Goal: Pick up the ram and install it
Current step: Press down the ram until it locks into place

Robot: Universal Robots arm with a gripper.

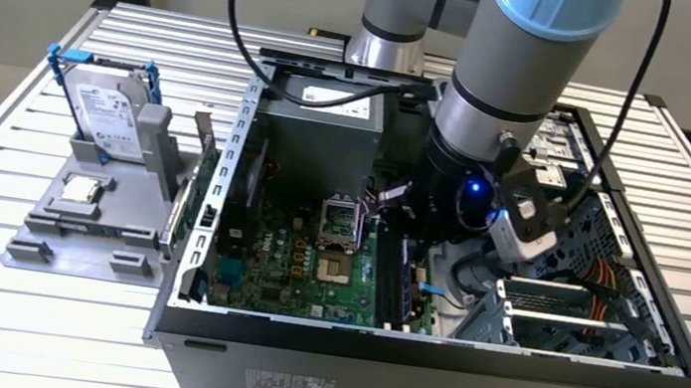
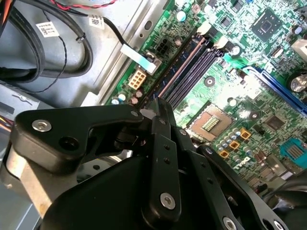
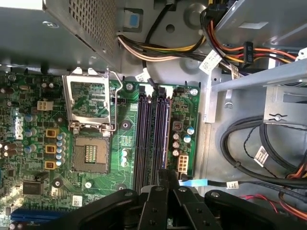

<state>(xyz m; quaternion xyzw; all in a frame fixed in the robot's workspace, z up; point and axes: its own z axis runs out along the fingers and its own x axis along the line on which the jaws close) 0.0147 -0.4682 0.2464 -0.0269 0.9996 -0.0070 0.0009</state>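
My gripper (image 2: 159, 103) (image 3: 164, 173) is down inside the open computer case (image 1: 432, 351). Its two black fingers stand pressed together just above one end of the long black memory slots (image 3: 153, 129) (image 2: 192, 62) on the green motherboard (image 1: 297, 258). The ram is hidden; I cannot make out a blue stick between the fingers or in the slots. In the exterior view the arm's wrist (image 1: 466, 195) covers the fingers, above the slot row (image 1: 403, 287).
The CPU socket (image 3: 91, 153) with its raised metal frame lies beside the slots. Cable bundles (image 3: 259, 143) and a blue-tagged cable (image 3: 194, 182) run on the other side. A hard drive (image 1: 108, 118) stands on a grey holder at the exterior view's left.
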